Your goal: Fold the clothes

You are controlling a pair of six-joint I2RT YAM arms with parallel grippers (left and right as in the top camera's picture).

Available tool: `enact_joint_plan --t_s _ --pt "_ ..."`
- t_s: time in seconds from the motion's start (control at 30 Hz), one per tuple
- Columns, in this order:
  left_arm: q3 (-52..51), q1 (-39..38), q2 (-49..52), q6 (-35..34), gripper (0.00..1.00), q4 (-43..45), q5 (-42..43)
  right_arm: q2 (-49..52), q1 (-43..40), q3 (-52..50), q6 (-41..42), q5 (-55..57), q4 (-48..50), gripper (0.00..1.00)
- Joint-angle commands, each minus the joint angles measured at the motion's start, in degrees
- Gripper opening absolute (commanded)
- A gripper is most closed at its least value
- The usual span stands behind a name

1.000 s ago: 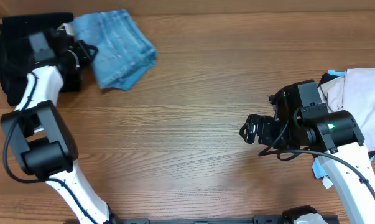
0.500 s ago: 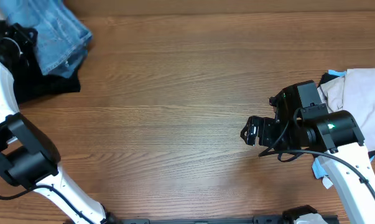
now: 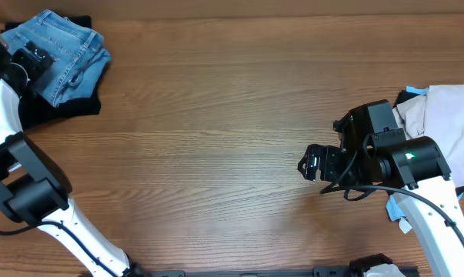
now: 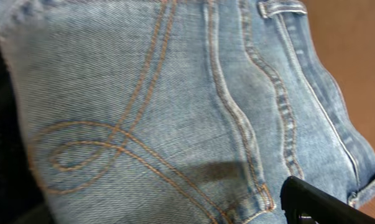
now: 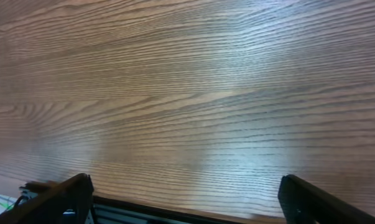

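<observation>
The clothes show as a folded pair of light blue jeans point(image 3: 66, 50) at the table's far left corner, lying on a black garment point(image 3: 62, 108). My left gripper point(image 3: 25, 60) hovers over the jeans' left edge. The left wrist view is filled with denim point(image 4: 175, 93) and its orange pocket stitching. Only one dark finger point(image 4: 318, 202) shows there, far to the right, so the jaws stand open with nothing between them. My right gripper point(image 3: 312, 163) point(image 5: 184, 199) is open over bare wood at mid right.
A heap of beige cloth point(image 3: 447, 115) with dark and blue bits under it lies at the right edge, behind my right arm point(image 3: 408, 161). The wooden table point(image 3: 216, 138) stretches between both arms.
My left gripper carried the jeans leftward onto the black garment and has let go of them. The right arm has not moved.
</observation>
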Motion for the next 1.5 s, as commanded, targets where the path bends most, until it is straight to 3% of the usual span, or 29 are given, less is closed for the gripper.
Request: enact_joint_plan --t_s 0.0,0.13,0.37,0.4,0.47,0.5,0.57,0.7,0.87,0.97,1.13,1.33,1.47 --pt "2.0 1.0 -0.9 0.9 1.00 -0.4 -3.9 0.0 -0.4 1.0 -0.4 0.6 -0.1 1.00" --pt "2.0 2.2 -5.8 -4.0 1.00 -3.1 -3.9 0.0 -0.4 1.0 -0.4 0.6 -0.1 1.00" --pt "2.0 2.2 -16.2 -4.3 1.00 -2.7 -4.1 0.0 -0.4 1.0 -1.9 0.6 -0.1 1.00" --pt "2.0 2.0 -17.5 -4.3 0.95 -1.9 -4.1 0.0 -0.4 1.0 -1.9 0.6 -0.1 1.00" --pt "2.0 1.1 -18.0 -3.5 0.26 -0.9 -4.3 0.0 -0.4 1.0 -1.9 0.6 0.6 1.00" --pt "2.0 0.6 -17.1 -3.2 0.04 -0.7 -5.8 0.0 -0.4 1.0 -1.9 0.6 1.0 1.00" --pt "2.0 -0.5 -12.9 -3.1 0.04 0.3 -11.8 0.0 -0.4 1.0 -1.9 0.6 1.0 1.00" --pt "2.0 -1.5 -4.8 -2.4 0.04 4.2 -14.1 0.0 -0.4 1.0 -1.9 0.6 0.7 1.00" --pt "2.0 -1.7 5.5 3.3 0.18 5.9 -14.5 0.0 -0.4 1.0 -1.8 0.6 0.7 1.00" --pt "2.0 -1.7 7.8 3.7 0.13 4.2 -14.4 0.0 -0.4 1.0 -1.9 0.6 0.7 1.00" --pt "2.1 -1.7 1.6 4.9 0.13 4.8 -13.2 0.0 -0.4 1.0 -1.9 0.6 0.7 1.00" --pt "2.1 -2.3 -10.1 -3.1 0.17 9.4 -5.7 0.0 -0.4 1.0 -1.9 0.6 1.2 1.00" --pt "2.0 -5.3 -10.6 -2.8 0.18 9.4 -4.8 0.0 -0.4 1.0 -1.9 0.6 1.4 1.00"
